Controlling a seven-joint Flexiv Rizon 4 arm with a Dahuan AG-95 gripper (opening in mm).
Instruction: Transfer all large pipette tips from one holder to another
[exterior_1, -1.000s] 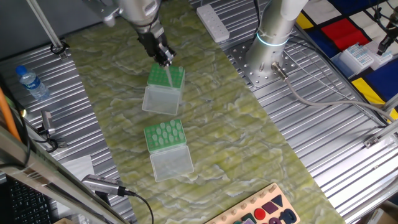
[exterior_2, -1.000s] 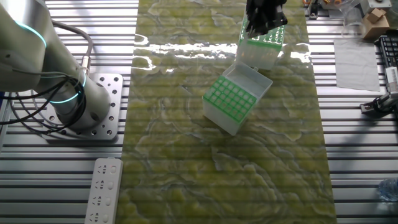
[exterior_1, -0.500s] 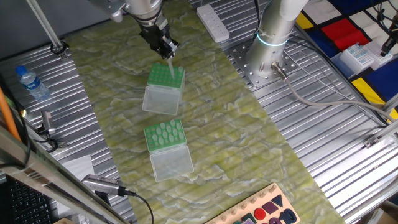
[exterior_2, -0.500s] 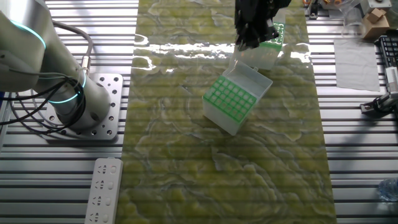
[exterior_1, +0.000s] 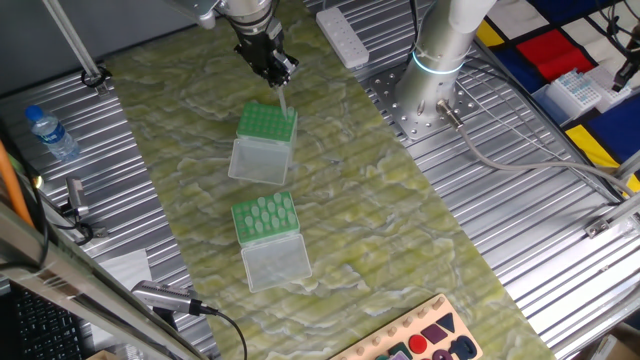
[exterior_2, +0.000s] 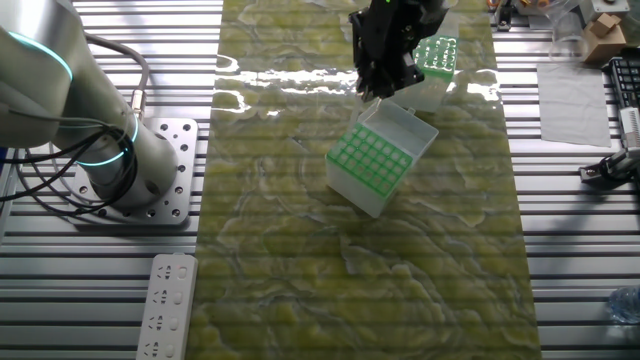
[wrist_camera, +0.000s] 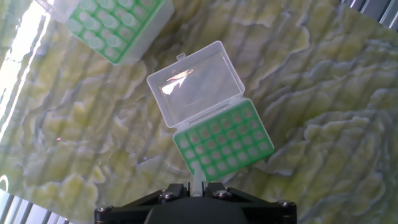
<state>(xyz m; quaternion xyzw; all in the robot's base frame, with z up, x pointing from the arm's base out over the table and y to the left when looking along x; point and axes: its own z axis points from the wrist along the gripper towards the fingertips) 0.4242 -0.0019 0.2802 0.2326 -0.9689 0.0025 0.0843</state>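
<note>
A green-and-white marbled mat (exterior_1: 330, 200) covers the middle of the ribbed metal table (exterior_1: 520, 230). On it stand two green-topped tip boxes with clear lids hinged open: one (exterior_1: 262, 145) (exterior_2: 378, 158) (wrist_camera: 217, 127) just under the arm, the other (exterior_1: 268, 238) (exterior_2: 428, 68) (wrist_camera: 115, 22) near it. The gripper (exterior_1: 275, 75) (exterior_2: 385, 80) (wrist_camera: 198, 186) hangs above the first box, its jaws closed on a single large pipette tip (exterior_1: 282, 101) (wrist_camera: 197, 182), which points down over the holes at the box's far corner. No readable writing shows on anything.
</note>
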